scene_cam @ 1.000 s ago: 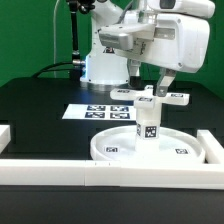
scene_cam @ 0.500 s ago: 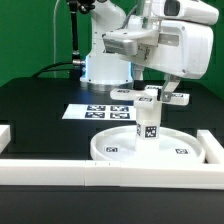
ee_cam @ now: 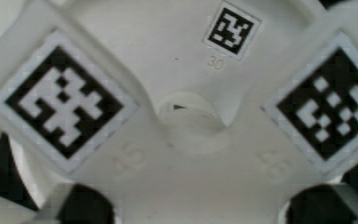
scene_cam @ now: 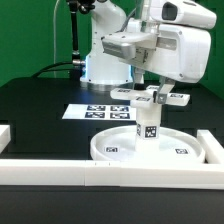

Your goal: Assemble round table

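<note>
Disc (scene_cam: 150,146) near the desk's (scene_cam: 40,105) front edge holds the leg (scene_cam: 147,120) upright, foot (scene_cam: 150,96) not yet gripped above in the wide, closing pincer (scene_cam: 152,92).

The round disc (scene_cam: 150,146) lies on the surface (scene_cam: 40,105) at lower right of the exterior frame. The cylinder leg (scene_cam: 147,123) stands upright at its centre, the cross-shaped foot piece (scene_cam: 152,98) on top. The marker board (scene_cam: 95,112) lies behind, left of centre.

A robotics lab. A black worktop (scene_cam: 40,105) carries a marker board (scene_cam: 95,112). Behind it hangs a green curtain (scene_cam: 30,35).
</note>
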`<move>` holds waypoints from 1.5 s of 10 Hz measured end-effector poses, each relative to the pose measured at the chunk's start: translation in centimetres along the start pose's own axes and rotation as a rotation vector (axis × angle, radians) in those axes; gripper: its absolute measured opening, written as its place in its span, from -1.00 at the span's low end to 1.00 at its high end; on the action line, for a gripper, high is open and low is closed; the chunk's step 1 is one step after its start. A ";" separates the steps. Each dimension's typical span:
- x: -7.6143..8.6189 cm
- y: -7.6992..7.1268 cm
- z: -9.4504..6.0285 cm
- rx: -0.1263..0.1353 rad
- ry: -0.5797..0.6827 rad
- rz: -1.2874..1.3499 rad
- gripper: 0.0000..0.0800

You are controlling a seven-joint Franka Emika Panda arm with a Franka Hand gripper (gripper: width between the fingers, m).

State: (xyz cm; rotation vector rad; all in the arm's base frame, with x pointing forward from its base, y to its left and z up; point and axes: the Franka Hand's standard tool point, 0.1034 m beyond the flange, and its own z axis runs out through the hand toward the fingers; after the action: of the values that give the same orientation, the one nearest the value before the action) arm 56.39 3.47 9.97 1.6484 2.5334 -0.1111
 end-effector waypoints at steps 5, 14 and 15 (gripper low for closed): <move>-0.2 -0.1 0.0 0.001 0.001 0.038 0.11; 1.0 -0.3 -0.5 0.052 -0.006 0.908 0.11; 1.0 -0.3 -0.5 0.057 -0.006 0.982 0.11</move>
State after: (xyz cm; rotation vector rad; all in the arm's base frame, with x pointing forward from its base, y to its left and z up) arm 55.70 4.30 10.37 2.6556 1.4541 -0.0887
